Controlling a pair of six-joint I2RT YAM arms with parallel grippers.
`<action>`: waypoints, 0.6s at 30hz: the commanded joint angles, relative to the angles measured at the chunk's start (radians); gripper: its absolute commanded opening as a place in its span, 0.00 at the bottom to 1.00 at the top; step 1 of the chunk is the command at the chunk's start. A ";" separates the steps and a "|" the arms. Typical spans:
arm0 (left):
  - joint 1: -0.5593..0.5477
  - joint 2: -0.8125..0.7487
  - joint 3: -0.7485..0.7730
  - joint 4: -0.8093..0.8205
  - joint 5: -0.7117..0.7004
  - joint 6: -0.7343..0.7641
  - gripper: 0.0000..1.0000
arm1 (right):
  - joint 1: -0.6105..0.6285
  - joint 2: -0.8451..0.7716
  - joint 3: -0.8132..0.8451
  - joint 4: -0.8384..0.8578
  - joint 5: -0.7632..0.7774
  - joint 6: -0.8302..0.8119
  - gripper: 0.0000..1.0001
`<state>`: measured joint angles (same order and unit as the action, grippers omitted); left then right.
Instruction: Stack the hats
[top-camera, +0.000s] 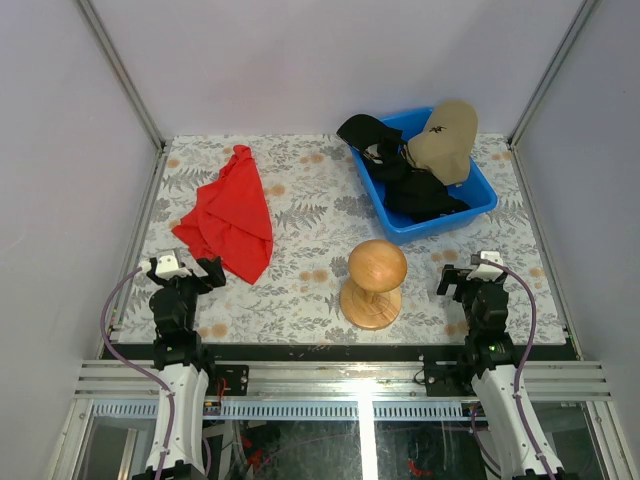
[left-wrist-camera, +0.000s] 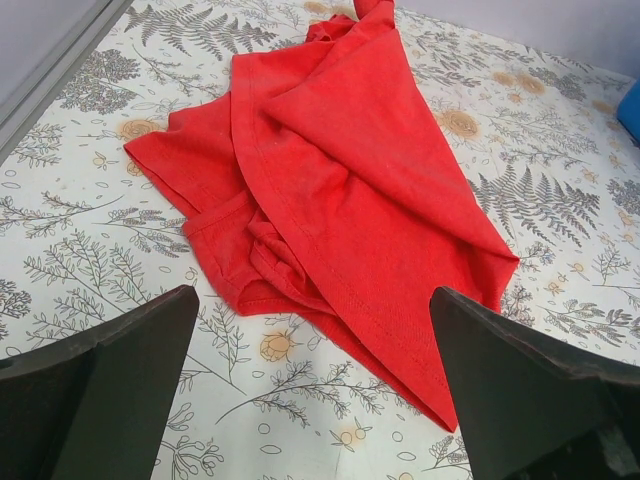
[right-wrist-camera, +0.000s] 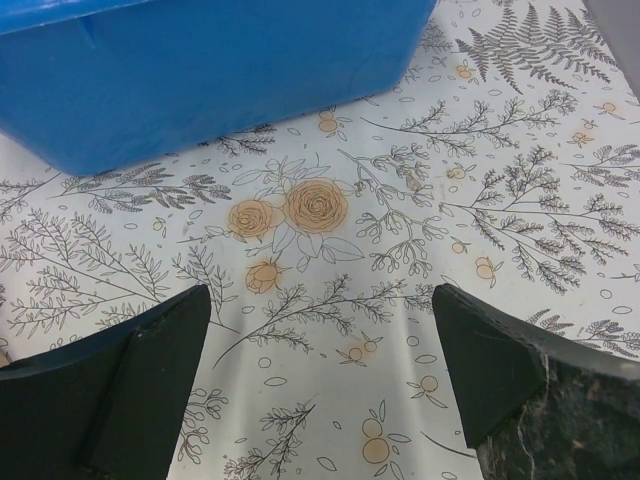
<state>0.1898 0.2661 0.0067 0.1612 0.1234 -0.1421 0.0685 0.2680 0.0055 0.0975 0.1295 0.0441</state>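
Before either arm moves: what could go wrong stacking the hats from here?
1. The black hats and the tan hat are piled in the blue bin; one pinch may lift several or drag the bin.
2. The wooden stand sits between the two grippers; a crossing arm could topple it.
3. The red cloth lies just ahead of the left gripper and might snag.

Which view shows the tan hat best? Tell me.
Top external: the tan hat sits uncovered in the blue bin. The right wrist view shows only the bin's outer wall, the left wrist view only the red cloth.
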 joint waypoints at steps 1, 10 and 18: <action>-0.003 0.006 -0.045 0.055 0.000 0.013 1.00 | 0.003 -0.019 -0.039 0.053 -0.010 -0.012 0.99; -0.003 0.001 -0.009 0.007 -0.044 0.002 1.00 | 0.004 -0.014 -0.019 0.069 0.044 0.007 0.99; -0.007 0.111 0.345 -0.278 -0.293 -0.213 1.00 | 0.005 0.022 0.203 -0.109 0.026 0.112 0.99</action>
<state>0.1894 0.3202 0.1513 -0.0124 -0.0582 -0.2382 0.0692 0.2890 0.0639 0.0299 0.1482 0.0704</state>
